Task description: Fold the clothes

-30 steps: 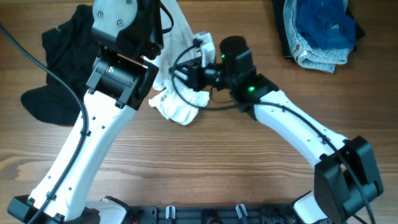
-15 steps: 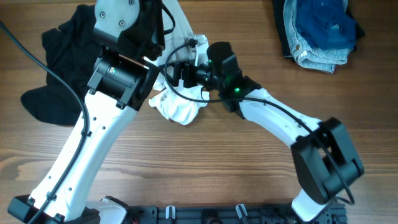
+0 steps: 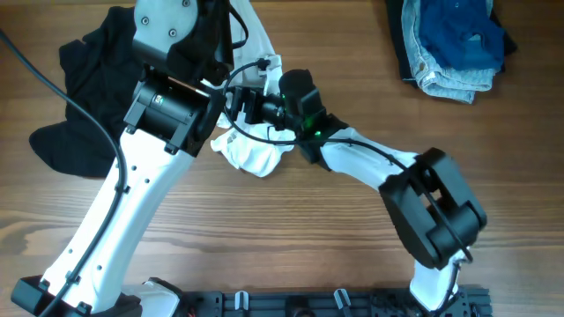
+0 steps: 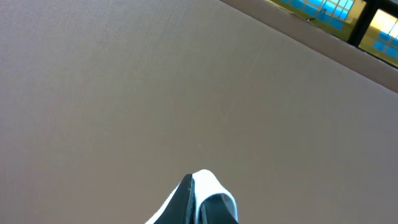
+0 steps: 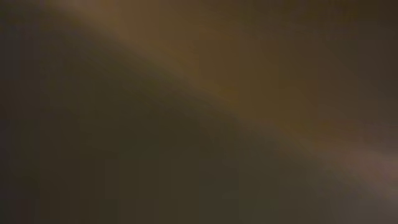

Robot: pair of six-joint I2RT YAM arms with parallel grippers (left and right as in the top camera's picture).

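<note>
My left gripper (image 4: 194, 182) is raised off the table and shut on a fold of the white T-shirt (image 3: 256, 151), which hangs down from it and bunches on the wood. The pinched fabric (image 4: 214, 190) shows white between the dark fingers in the left wrist view. In the overhead view my right gripper (image 3: 240, 106) reaches left against the hanging shirt, partly under the left arm, with its jaws spread. The right wrist view is a dark blur. The black garment (image 3: 79, 97) lies crumpled at the far left.
Light-blue jeans (image 3: 445, 75) and a navy garment (image 3: 458, 31) are piled at the back right corner. The left arm (image 3: 141, 176) crosses the table's left half, and the right arm (image 3: 379, 163) stretches across the middle.
My right gripper has slid left along the white shirt, in under the left arm, and its jaws have opened. The left arm has kept its hold and not moved.
</note>
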